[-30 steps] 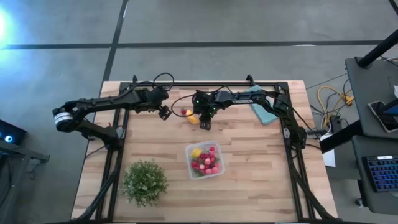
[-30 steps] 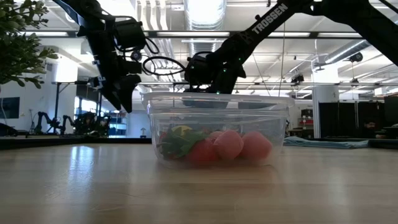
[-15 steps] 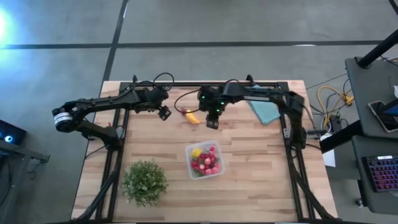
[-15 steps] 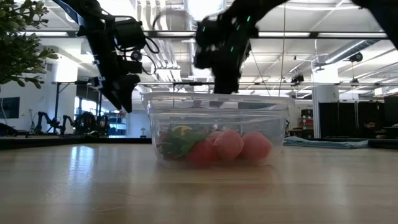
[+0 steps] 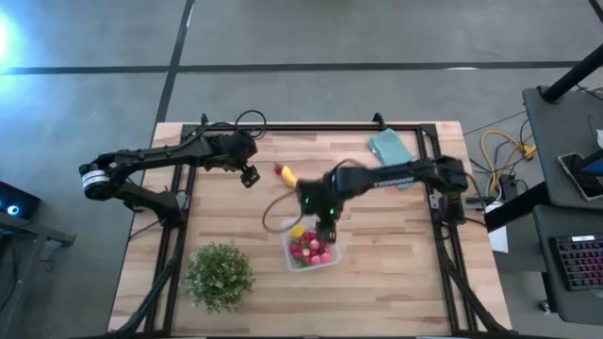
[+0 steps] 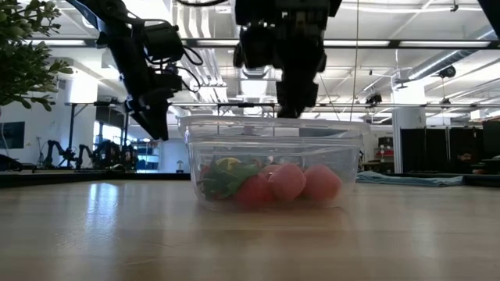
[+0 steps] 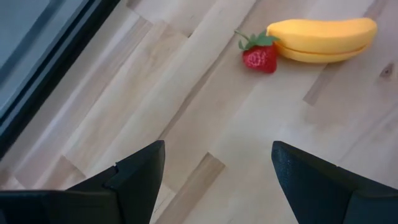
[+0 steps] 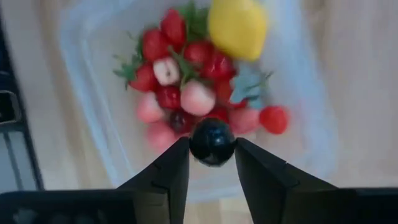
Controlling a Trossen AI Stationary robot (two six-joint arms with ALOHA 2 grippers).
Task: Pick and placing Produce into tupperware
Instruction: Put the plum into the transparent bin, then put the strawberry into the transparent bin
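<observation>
Right gripper: I have it right above the box, a dark round berry pinched between its fingers; grip maybe loosening, hard to say
Box: clear plastic, rounded corners, glossy red and pink berries plus lemon inside
Left gripper: spread, empty, nearer the banana and strawberry lying on the desk

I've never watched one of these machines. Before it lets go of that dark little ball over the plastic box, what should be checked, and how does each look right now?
1. Small dark round berry sits between the right gripper fingers: ok.
2. Right gripper is above the clear plastic box: ok.
3. Box has room among its red and pink fruits: ok.
4. Left gripper waits open, away from the box: ok.
5. Yellow banana and red strawberry remain on the table: ok.
</observation>
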